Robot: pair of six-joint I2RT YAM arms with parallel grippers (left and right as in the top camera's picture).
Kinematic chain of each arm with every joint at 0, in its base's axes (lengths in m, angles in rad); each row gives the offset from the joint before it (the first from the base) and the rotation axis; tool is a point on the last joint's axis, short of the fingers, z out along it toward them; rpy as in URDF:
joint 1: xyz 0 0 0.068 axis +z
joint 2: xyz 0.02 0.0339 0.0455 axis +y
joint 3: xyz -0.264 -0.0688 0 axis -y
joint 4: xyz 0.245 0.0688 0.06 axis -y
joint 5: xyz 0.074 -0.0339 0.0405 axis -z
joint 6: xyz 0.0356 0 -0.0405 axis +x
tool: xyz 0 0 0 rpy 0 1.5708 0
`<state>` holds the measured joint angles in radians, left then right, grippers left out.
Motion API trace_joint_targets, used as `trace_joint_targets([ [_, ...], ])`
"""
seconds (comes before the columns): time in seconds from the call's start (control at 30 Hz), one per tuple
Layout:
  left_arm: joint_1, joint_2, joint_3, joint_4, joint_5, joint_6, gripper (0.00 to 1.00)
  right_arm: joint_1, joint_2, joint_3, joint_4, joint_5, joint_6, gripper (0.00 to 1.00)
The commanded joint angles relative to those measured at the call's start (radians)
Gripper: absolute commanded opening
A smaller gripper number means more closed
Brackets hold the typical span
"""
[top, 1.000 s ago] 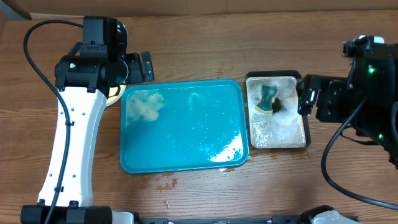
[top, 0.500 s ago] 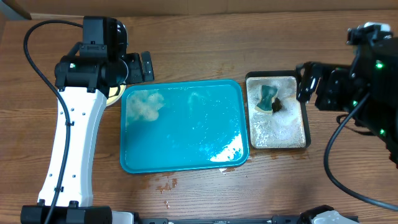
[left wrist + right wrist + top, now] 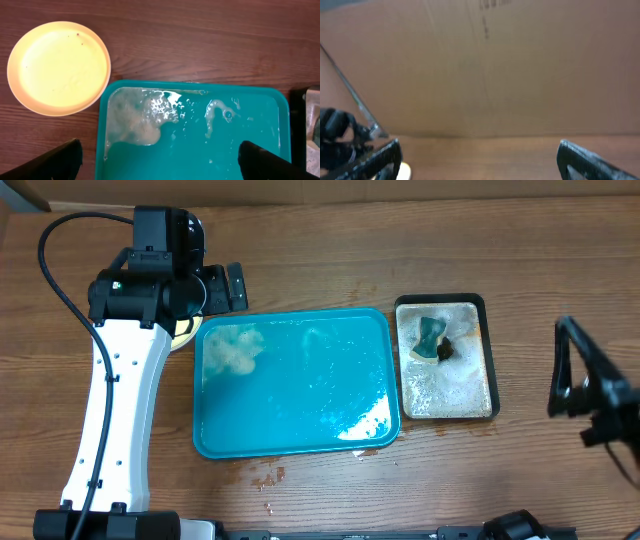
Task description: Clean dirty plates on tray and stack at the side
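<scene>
We are seeing the pale yellow plate [image 3: 59, 67] sitting on the table [image 3: 200, 40] just off the far-left corner of the teal tray [image 3: 200, 155], foam [image 3: 135, 125] smearing the tray, our left gripper [image 3: 160, 147] hovering wide open above, right gripper [image 3: 479, 147] gaping empty.

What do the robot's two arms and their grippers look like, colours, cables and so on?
The left arm has a long white link dotted with small screw holes, black joint housings above it, and a black cable looping alongside. The right arm shows only black parts. The left gripper's fingers and the right gripper's fingers are plain black.
</scene>
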<state>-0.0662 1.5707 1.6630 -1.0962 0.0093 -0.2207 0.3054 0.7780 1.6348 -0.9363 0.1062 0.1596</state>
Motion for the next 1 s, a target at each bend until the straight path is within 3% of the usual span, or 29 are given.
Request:
trace_joint_targets([
  [0.0,-0.006,-0.005,0.017,0.000,-0.013,0.012,1.00,-0.023,-0.092,-0.219,0.084,-0.016,-0.023,1.00],
  [0.27,-0.006,-0.005,0.017,0.000,-0.013,0.012,1.00,-0.055,-0.335,-0.703,0.411,-0.061,-0.023,1.00],
  [0.63,-0.006,-0.005,0.017,0.000,-0.013,0.012,1.00,-0.055,-0.485,-1.045,0.533,-0.077,-0.023,1.00],
  [0.97,-0.006,-0.005,0.017,0.000,-0.013,0.012,1.00,-0.055,-0.612,-1.374,0.857,-0.101,-0.023,1.00],
])
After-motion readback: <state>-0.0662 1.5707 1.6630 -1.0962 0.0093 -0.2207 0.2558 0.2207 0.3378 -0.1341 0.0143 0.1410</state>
